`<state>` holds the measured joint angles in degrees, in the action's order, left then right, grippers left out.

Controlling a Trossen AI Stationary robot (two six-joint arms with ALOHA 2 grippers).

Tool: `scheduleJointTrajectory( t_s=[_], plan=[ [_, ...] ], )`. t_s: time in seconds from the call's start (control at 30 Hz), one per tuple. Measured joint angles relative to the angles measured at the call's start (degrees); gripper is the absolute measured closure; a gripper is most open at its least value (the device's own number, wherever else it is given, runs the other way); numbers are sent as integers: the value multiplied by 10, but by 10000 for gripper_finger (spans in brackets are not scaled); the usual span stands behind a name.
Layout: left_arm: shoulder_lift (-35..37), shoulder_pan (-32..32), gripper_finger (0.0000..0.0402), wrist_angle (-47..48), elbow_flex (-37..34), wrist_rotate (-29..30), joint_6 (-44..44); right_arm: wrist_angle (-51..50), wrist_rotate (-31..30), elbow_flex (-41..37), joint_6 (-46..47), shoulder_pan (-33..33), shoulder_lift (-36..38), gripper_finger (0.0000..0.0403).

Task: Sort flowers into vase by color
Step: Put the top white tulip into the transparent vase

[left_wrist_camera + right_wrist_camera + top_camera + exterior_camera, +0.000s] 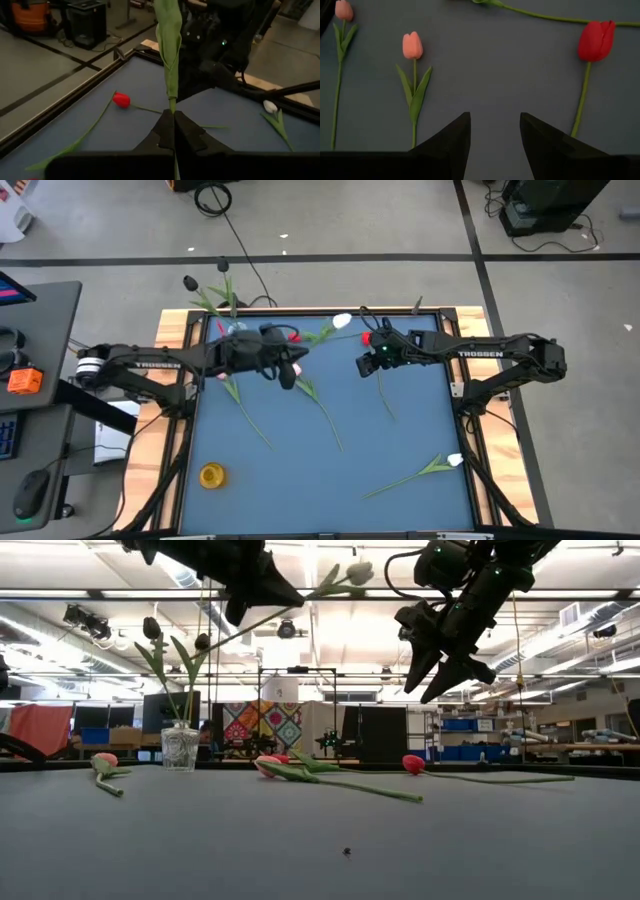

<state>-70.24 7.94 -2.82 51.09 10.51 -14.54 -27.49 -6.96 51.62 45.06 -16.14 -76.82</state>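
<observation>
Holding a white-headed artificial tulip (357,573) by its thin green stem, your left hand (173,131) is clamped shut above the dark blue desk (300,480). Your right hand (495,135) hovers with fingers spread over a red tulip (596,40) lying flat. Two dark-headed tulips stand in the clear glass vase (180,748) near the desk's far-left corner.
</observation>
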Motion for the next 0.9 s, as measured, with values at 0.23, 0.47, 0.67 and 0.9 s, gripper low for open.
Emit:
scheduleJointTrajectory(
  t_s=[0.23,0.47,0.67,0.9],
  plan=[
    [0,45,401,0,0,-55,28,4,-9,0,11,-5,0,224],
    [7,55,401,-21,0,-59,69,5,-7,0,11,-17,0,224],
    [7,54,401,-35,-9,-80,79,5,-5,0,8,-17,0,224],
    [13,51,401,-231,-116,-107,24,4,-5,0,-2,-18,0,224]
  ],
)
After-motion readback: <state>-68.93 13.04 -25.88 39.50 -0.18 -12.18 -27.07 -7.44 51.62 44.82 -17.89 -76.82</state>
